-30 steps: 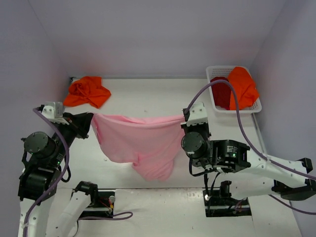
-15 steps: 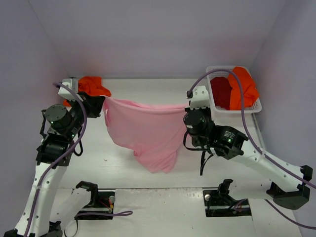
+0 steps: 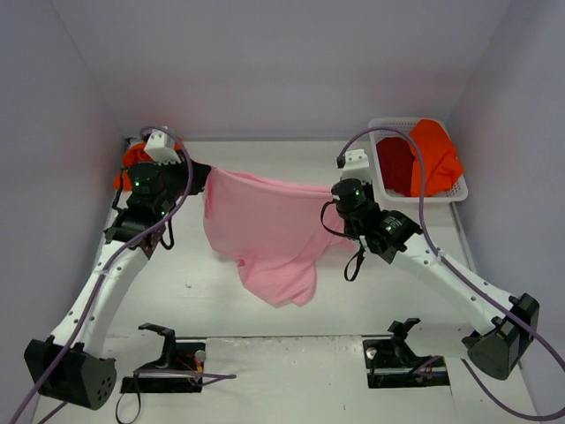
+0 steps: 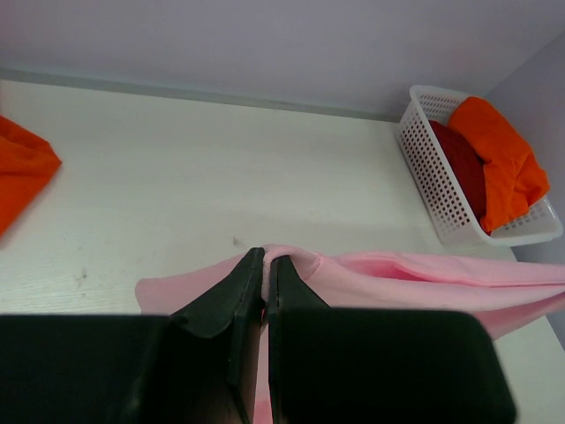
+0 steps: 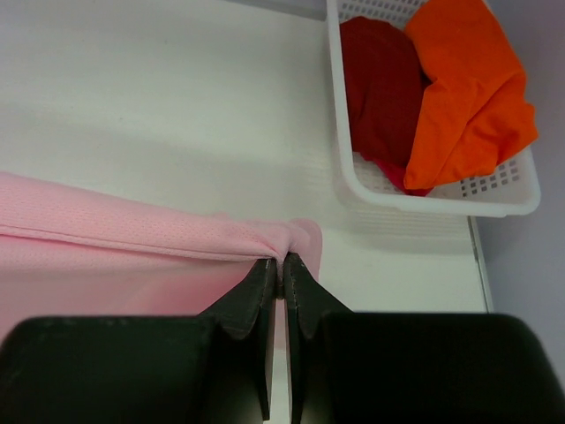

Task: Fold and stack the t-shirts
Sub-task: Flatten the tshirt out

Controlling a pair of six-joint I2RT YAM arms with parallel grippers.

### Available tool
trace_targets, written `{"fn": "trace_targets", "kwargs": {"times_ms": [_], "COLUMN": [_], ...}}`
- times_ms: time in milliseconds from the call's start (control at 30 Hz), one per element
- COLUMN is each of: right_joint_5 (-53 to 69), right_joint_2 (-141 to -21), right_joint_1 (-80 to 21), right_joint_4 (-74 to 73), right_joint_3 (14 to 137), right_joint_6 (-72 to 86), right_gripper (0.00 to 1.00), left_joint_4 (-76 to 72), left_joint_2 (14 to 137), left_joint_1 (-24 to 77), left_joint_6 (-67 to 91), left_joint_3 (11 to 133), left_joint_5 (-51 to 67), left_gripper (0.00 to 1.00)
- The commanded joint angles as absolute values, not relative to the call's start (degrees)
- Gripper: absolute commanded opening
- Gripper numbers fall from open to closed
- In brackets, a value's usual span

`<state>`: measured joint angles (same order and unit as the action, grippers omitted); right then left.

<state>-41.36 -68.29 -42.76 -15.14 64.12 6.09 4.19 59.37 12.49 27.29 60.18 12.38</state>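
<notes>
left gripper (image 4: 265, 258) clamped on pink t-shirt (image 3: 265, 230) edge | right gripper (image 5: 281, 263) pinching the other end | shirt stretched between them at centre, tail sagging toward 6 o'clock, probably to spread flat | orange t-shirt (image 3: 131, 161) at 10 o'clock

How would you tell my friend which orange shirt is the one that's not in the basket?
Look at the white table's far left corner. That orange t-shirt lies crumpled on the tabletop itself. The other orange t-shirt sits in the white basket at the far right, beside a dark red one.
</notes>
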Motion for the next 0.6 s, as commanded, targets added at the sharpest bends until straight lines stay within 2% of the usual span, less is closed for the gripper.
{"fn": "trace_targets", "kwargs": {"times_ms": [0, 300, 567], "right_joint_5": [-37.89, -34.89, -33.49], "right_joint_2": [-69.08, -72.07, -76.37], "right_joint_1": [-40.44, -34.81, -32.96], "right_joint_4": [-8.80, -4.23, -1.14], "right_joint_3": [62.85, 59.24, 58.80], "right_joint_6": [6.07, 6.77, 6.15], "right_gripper": [0.00, 0.00, 0.00], "left_joint_4": [-5.80, -8.96, -9.32], "left_joint_2": [62.83, 79.52, 87.88], "left_joint_1": [14.85, 22.58, 23.64], "left_joint_6": [27.52, 25.66, 25.75], "left_joint_3": [62.40, 69.07, 74.18], "left_joint_5": [11.34, 7.91, 8.09], "left_gripper": [0.00, 0.00, 0.00]}}
